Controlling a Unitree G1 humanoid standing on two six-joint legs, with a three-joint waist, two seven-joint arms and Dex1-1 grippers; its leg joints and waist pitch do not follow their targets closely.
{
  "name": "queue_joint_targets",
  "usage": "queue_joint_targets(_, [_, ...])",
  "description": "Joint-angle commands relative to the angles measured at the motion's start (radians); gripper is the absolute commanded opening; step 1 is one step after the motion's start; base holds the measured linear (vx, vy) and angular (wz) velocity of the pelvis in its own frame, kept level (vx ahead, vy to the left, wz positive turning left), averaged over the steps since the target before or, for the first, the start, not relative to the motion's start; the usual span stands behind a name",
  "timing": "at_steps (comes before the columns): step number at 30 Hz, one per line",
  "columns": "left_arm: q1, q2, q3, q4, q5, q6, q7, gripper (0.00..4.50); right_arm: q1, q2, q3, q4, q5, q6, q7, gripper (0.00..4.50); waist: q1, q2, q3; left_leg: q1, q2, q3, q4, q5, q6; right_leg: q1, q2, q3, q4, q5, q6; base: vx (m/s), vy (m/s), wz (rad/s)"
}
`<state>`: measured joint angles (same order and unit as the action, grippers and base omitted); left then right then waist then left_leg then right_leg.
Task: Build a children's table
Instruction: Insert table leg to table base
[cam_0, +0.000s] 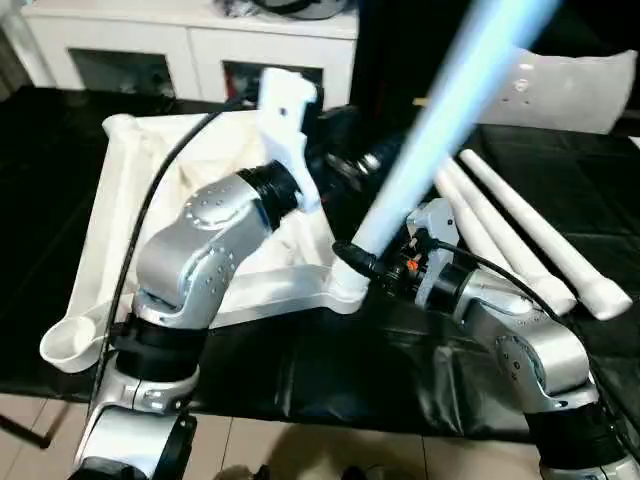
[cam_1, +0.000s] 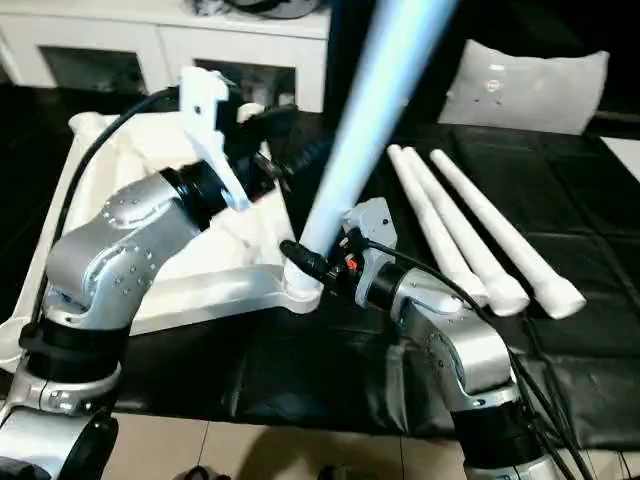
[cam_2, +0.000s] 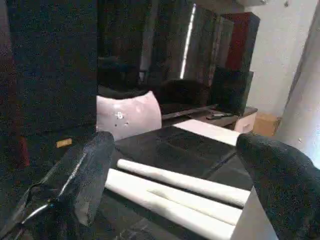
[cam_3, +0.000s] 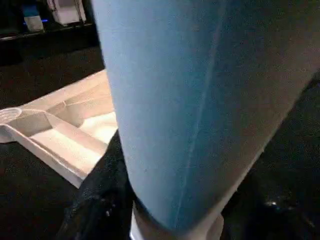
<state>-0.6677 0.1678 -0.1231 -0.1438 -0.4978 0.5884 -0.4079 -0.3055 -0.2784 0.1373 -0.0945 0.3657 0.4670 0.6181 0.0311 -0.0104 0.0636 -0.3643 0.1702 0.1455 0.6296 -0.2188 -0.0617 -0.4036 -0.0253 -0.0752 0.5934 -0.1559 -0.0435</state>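
A black mat (cam_0: 330, 370) covers the work surface, with white cabinets (cam_0: 190, 50) along the wall behind.

Closest to me, the right gripper (cam_0: 385, 262) is clamped around the bottom end of a table leg (cam_0: 440, 130), right where it enters the near corner socket (cam_0: 348, 288) of the upturned white tabletop (cam_0: 130, 190). The leg rises steeply up from those fingers, leaning away over the table. Just beyond that hand, off to its outer side, three more legs (cam_0: 530, 235) lie side by side on the mat, untouched.

Farther in, the left gripper (cam_0: 345, 165) hangs above the ribbed underside with its fingers (cam_2: 87, 172) spread wide and nothing between them, pointing toward the standing leg but apart from it.

These parts look like hollow moulded plastic: light, stiff and rather slick. A long tapered leg will lever hard against a grip at its tip, so holding low by the socket seems right for turning the thread, while the free hand could steady the shaft higher up. The top itself may slide on the mat if it is pushed sideways.
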Motion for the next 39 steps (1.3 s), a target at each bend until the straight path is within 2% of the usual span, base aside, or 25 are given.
queue_joint_targets(1, [0.01, -0.008, -0.019, 0.003, 0.029, 0.003, -0.003, 4.5, -0.008, 0.01, -0.003, 0.015, -0.022, -0.002, -0.023, 1.9, -0.001, 0.005, -0.066, -0.002, 0.04, -0.009, -0.069, -0.133, 0.034, 0.061, -0.098, 0.048, -0.099, -0.477, -0.055, 0.0, 0.0, 0.0])
queue_joint_targets(3, [0.01, -0.003, -0.009, 0.014, 0.041, -0.006, 0.003, 4.5, -0.011, 0.012, -0.007, 0.02, -0.029, 0.0, -0.036, 1.9, -0.003, 0.006, -0.066, 0.0, 0.037, -0.009, -0.067, -0.138, 0.033, 0.057, -0.097, 0.045, -0.104, -0.506, -0.037, 0.0, 0.0, 0.0])
queue_joint_targets(4, [0.017, 0.039, 0.011, 0.049, 0.086, -0.042, 0.017, 4.5, -0.02, 0.008, -0.019, 0.031, -0.041, 0.025, -0.066, 1.9, -0.002, 0.01, -0.067, 0.002, 0.038, -0.011, -0.068, -0.14, 0.032, 0.055, -0.096, 0.044, -0.105, -0.507, -0.031, 0.0, 0.0, 0.0])
queue_joint_targets(5, [0.021, 0.051, 0.014, 0.053, 0.095, -0.048, 0.019, 4.5, -0.02, 0.007, -0.021, 0.029, -0.041, 0.031, -0.071, 1.9, -0.005, 0.01, -0.067, 0.001, 0.039, -0.014, -0.071, -0.144, 0.031, 0.054, -0.092, 0.042, -0.103, -0.495, -0.027, 0.0, 0.0, 0.0])
queue_joint_targets(9, [0.06, 0.14, 0.035, 0.094, 0.131, -0.077, -0.015, 4.5, -0.019, 0.018, -0.051, 0.017, -0.045, 0.035, -0.128, 1.9, -0.009, 0.015, -0.069, 0.001, 0.038, -0.013, -0.072, -0.141, 0.028, 0.053, -0.093, 0.045, -0.098, -0.455, -0.029, 0.0, 0.0, 0.0])
queue_joint_targets(12, [0.112, 0.204, 0.031, 0.098, 0.146, -0.073, -0.088, 4.5, -0.015, 0.013, -0.055, 0.0, -0.055, 0.081, -0.146, 1.9, -0.007, 0.02, -0.069, 0.003, 0.043, -0.015, -0.075, -0.121, 0.025, 0.054, -0.095, 0.049, -0.09, -0.399, -0.053, 0.0, 0.0, 0.0])
queue_joint_targets(13, [0.138, 0.226, 0.022, 0.091, 0.139, -0.055, -0.117, 4.5, -0.012, 0.01, -0.056, -0.005, -0.049, 0.098, -0.148, 1.9, -0.004, 0.022, -0.068, 0.002, 0.047, -0.014, -0.077, -0.11, 0.024, 0.055, -0.097, 0.052, -0.083, -0.357, -0.075, 0.0, 0.0, 0.0])
queue_joint_targets(15, [0.138, 0.226, 0.022, 0.091, 0.139, -0.055, -0.117, 4.5, -0.012, 0.01, -0.056, -0.005, -0.049, 0.098, -0.148, 1.9, -0.003, 0.024, -0.069, 0.002, 0.049, -0.014, -0.077, -0.096, 0.023, 0.057, -0.099, 0.054, -0.076, -0.318, -0.094, 0.0, 0.0, 0.0])
queue_joint_targets(16, [0.159, 0.243, 0.013, 0.086, 0.132, -0.038, -0.139, 4.5, -0.01, 0.011, -0.062, -0.002, -0.046, 0.114, -0.157, 1.9, 0.0, 0.025, -0.068, 0.005, 0.05, -0.012, -0.076, -0.099, 0.024, 0.054, -0.099, 0.056, -0.077, -0.301, -0.11, 0.0, 0.0, 0.0])
queue_joint_targets(17, [0.184, 0.263, -0.007, 0.078, 0.137, -0.038, -0.161, 4.5, -0.007, 0.011, -0.068, 0.001, -0.045, 0.131, -0.17, 1.9, 0.002, 0.02, -0.065, 0.003, 0.05, -0.012, -0.08, -0.093, 0.024, 0.056, -0.099, 0.057, -0.072, -0.281, -0.123, 0.0, 0.0, 0.0])
queue_joint_targets(18, [0.215, 0.281, -0.031, 0.071, 0.135, -0.042, -0.195, 4.5, -0.006, 0.017, -0.081, 0.009, -0.046, 0.151, -0.196, 1.9, 0.001, 0.018, -0.061, 0.001, 0.05, -0.013, -0.084, -0.109, 0.022, 0.057, -0.099, 0.056, -0.073, -0.298, -0.125, 0.0, 0.0, 0.0])
queue_joint_targets(20, [0.259, 0.314, -0.078, 0.068, 0.155, -0.069, -0.245, 4.5, -0.004, 0.025, -0.097, 0.017, -0.05, 0.171, -0.232, 1.9, -0.002, 0.021, -0.056, 0.003, 0.049, -0.011, -0.087, -0.129, 0.015, 0.054, -0.101, 0.059, -0.078, -0.35, -0.114, 0.0, 0.0, 0.0])
queue_joint_targets(21, [0.272, 0.322, -0.09, 0.072, 0.167, -0.077, -0.257, 4.5, -0.003, 0.025, -0.098, 0.015, -0.054, 0.178, -0.238, 1.9, -0.001, 0.027, -0.056, 0.006, 0.047, -0.011, -0.085, -0.143, 0.009, 0.053, -0.103, 0.059, -0.082, -0.385, -0.101, 0.0, 0.0, 0.0])
queue_joint_targets(22, [0.276, 0.325, -0.096, 0.077, 0.177, -0.084, -0.259, 4.21, -0.002, 0.024, -0.098, 0.012, -0.056, 0.185, -0.242, 1.9, -0.002, 0.025, -0.055, 0.005, 0.047, -0.011, -0.086, -0.146, 0.009, 0.052, -0.102, 0.06, -0.085, -0.396, -0.094, 0.0, 0.0, 0.0])
queue_joint_targets(25, [0.282, 0.331, -0.109, 0.092, 0.2, -0.106, -0.265, 4.1, 0.0, 0.024, -0.101, 0.004, -0.059, 0.193, -0.248, 1.9, -0.003, 0.024, -0.051, 0.008, 0.044, -0.011, -0.087, -0.175, 0.01, 0.05, -0.102, 0.058, -0.096, -0.465, -0.066, 0.0, 0.0, 0.0])
queue_joint_targets(30, [0.291, 0.36, -0.147, 0.152, 0.247, -0.141, -0.32, 3.64, 0.01, 0.054, -0.151, -0.007, -0.039, 0.068, -0.244, 1.9, -0.006, 0.025, -0.05, 0.011, 0.044, -0.012, -0.09, -0.184, 0.013, 0.045, -0.102, 0.057, -0.098, -0.477, -0.044, 0.0, 0.0, 0.0])
queue_joint_targets(31, [0.292, 0.366, -0.153, 0.166, 0.254, -0.157, -0.334, 3.51, 0.016, 0.06, -0.155, -0.011, -0.053, 0.01, -0.248, 1.9, -0.007, 0.025, -0.051, 0.011, 0.045, -0.012, -0.09, -0.181, 0.012, 0.046, -0.101, 0.058, -0.095, -0.465, -0.048, 0.0, 0.0, 0.0])
queue_joint_targets(32, [0.294, 0.368, -0.156, 0.175, 0.259, -0.177, -0.349, 3.29, 0.022, 0.065, -0.159, -0.018, -0.059, -0.015, -0.256, 1.9, -0.007, 0.031, -0.05, 0.012, 0.046, -0.011, -0.09, -0.178, 0.013, 0.043, -0.101, 0.059, -0.096, -0.452, -0.053, 0.0, 0.0, 0.0])
queue_joint_targets(34, [0.297, 0.369, -0.156, 0.181, 0.259, -0.191, -0.363, 3.22, 0.028, 0.07, -0.165, -0.029, -0.058, -0.011, -0.266, 1.9, -0.007, 0.029, -0.051, 0.011, 0.046, -0.011, -0.092, -0.168, 0.016, 0.048, -0.101, 0.06, -0.094, -0.43, -0.063, 0.0, 0.0, 0.0])
queue_joint_targets(35, [0.3, 0.37, -0.158, 0.18, 0.252, -0.193, -0.381, 3.15, 0.035, 0.074, -0.169, -0.043, -0.047, -0.002, -0.263, 1.9, -0.006, 0.033, -0.051, 0.01, 0.047, -0.012, -0.092, -0.156, 0.016, 0.049, -0.101, 0.061, -0.088, -0.406, -0.075, 0.0, 0.0, 0.0])
queue_joint_targets(36, [0.3, 0.37, -0.158, 0.18, 0.252, -0.193, -0.381, 3.15, 0.035, 0.074, -0.169, -0.043, -0.047, -0.002, -0.263, 1.9, -0.007, 0.031, -0.051, 0.01, 0.047, -0.011, -0.092, -0.153, 0.019, 0.05, -0.101, 0.061, -0.089, -0.398, -0.08, 0.0, 0.0, 0.0])
queue_joint_targets(37, [0.302, 0.37, -0.163, 0.187, 0.243, -0.192, -0.406, 2.94, 0.048, 0.061, -0.163, -0.068, -0.017, 0.028, -0.219, 1.9, -0.007, 0.035, -0.048, 0.009, 0.047, -0.01, -0.092, -0.153, 0.022, 0.05, -0.1, 0.062, -0.089, -0.389, -0.092, 0.0, 0.0, 0.0])
queue_joint_targets(39, [0.298, 0.367, -0.168, 0.205, 0.244, -0.196, -0.421, 2.76, 0.059, 0.05, -0.157, -0.083, 0.006, 0.042, -0.179, 1.9, -0.005, 0.035, -0.048, 0.009, 0.046, -0.009, -0.092, -0.158, 0.029, 0.052, -0.101, 0.062, -0.09, -0.394, -0.092, 0.0, 0.0, 0.0])
